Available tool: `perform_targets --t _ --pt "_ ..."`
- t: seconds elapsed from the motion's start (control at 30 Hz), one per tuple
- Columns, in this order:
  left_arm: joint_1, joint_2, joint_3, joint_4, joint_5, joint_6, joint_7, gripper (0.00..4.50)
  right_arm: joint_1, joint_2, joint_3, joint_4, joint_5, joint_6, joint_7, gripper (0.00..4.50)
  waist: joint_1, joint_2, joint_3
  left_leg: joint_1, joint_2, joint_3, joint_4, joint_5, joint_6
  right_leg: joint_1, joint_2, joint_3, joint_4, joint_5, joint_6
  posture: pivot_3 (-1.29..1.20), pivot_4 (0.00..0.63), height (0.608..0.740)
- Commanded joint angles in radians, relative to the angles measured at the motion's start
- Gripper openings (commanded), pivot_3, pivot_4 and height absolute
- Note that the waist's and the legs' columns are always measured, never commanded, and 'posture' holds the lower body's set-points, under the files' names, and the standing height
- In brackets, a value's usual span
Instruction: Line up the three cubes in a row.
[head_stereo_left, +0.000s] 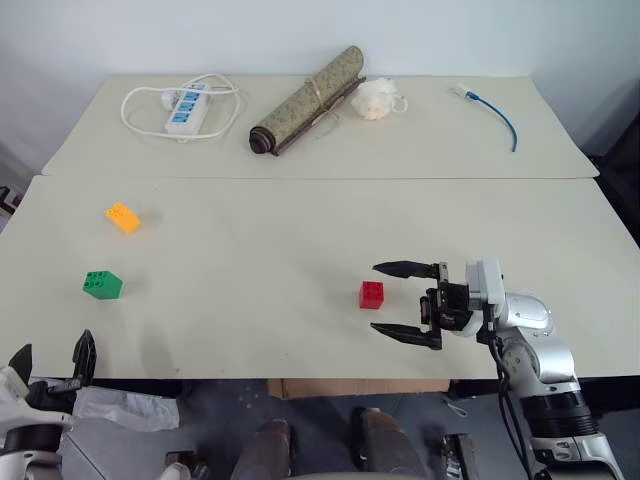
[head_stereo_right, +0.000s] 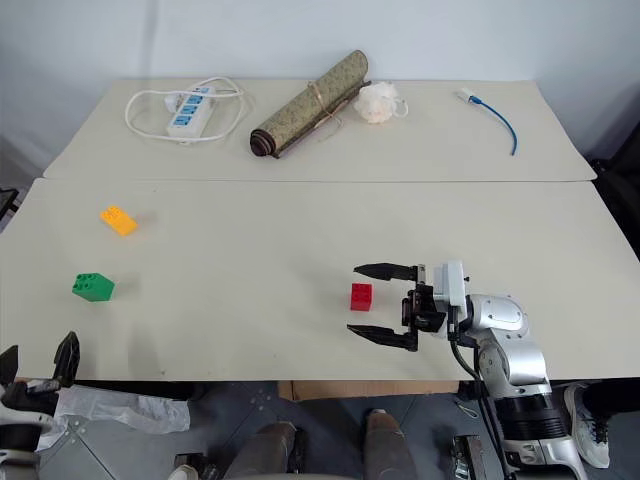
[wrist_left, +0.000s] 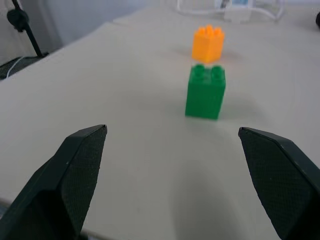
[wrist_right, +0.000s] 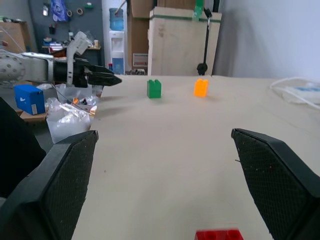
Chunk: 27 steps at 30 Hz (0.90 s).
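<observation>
The red cube (head_stereo_left: 371, 294) rests on the near table, right of centre. My right gripper (head_stereo_left: 375, 298) is open, pointing left, with its fingertips either side of the red cube and not touching it; the right wrist view shows that cube (wrist_right: 219, 234) low between the fingers. The green cube (head_stereo_left: 102, 285) and the orange-yellow cube (head_stereo_left: 123, 217) sit far left, a short gap apart. At the table's front left corner my left gripper (head_stereo_left: 54, 348) is open and empty, facing the green cube (wrist_left: 205, 92) with the orange-yellow cube (wrist_left: 208, 44) behind it.
On the far table lie a white power strip with its cord (head_stereo_left: 186, 108), a rolled mat (head_stereo_left: 308, 100), a white wad (head_stereo_left: 376, 98) and a blue cable (head_stereo_left: 497, 112). A seam (head_stereo_left: 320, 178) separates the two tables. A plastic bag (head_stereo_left: 125, 408) lies on the floor below the front edge.
</observation>
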Motion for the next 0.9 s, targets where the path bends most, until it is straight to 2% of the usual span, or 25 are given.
perform_targets --t 0.03,0.33,0.43,0.7,0.83,0.9 --pt "-0.093 0.063 -0.035 -0.029 -0.012 0.052 0.035 4.50 -0.005 0.014 -0.011 -0.047 0.021 -0.015 -0.014 4.49 0.000 0.000 0.000 0.000 0.000 0.000 0.000 0.000 0.000 0.000 0.000 -0.001 0.000 0.000 0.000 0.00 0.150 0.740" --pt "-0.251 0.181 -0.051 0.162 0.006 0.169 0.061 4.50 -0.008 0.030 0.025 -0.112 0.018 0.019 -0.047 4.49 -0.016 0.000 0.000 0.000 0.001 0.001 -0.001 0.001 -0.003 -0.003 0.001 0.000 0.003 0.000 -0.001 0.00 0.150 0.740" --pt "-0.259 0.188 -0.048 0.180 0.007 0.190 0.078 3.91 -0.012 0.025 0.024 -0.121 0.017 0.027 -0.061 4.50 -0.010 -0.001 -0.001 0.000 0.001 0.001 0.000 0.001 -0.003 -0.003 0.001 0.000 0.003 0.000 -0.001 0.00 0.150 0.740" --pt "-0.273 0.189 -0.070 0.185 -0.004 0.140 -0.008 1.44 -0.007 0.018 0.025 -0.127 0.001 0.021 -0.090 4.50 -0.004 -0.001 -0.001 0.000 0.000 0.001 0.000 0.001 -0.003 -0.002 0.000 -0.001 0.003 0.000 -0.001 0.00 0.150 0.740" --pt "-0.253 0.219 -0.061 0.094 -0.105 0.122 -0.167 1.42 0.007 -0.005 0.005 -0.122 -0.003 0.017 -0.097 4.50 -0.005 -0.001 -0.001 0.000 0.001 0.001 0.000 0.001 -0.003 -0.002 0.000 -0.001 0.003 0.000 -0.001 0.00 0.150 0.740" --pt "-0.231 0.293 -0.113 0.037 -0.099 0.129 -0.285 1.42 0.019 -0.023 -0.012 -0.118 -0.004 0.013 -0.101 4.50 -0.006 -0.001 -0.001 0.000 0.001 0.001 0.000 0.001 -0.003 -0.002 0.000 -0.001 0.003 -0.001 -0.001 0.00 0.150 0.740"
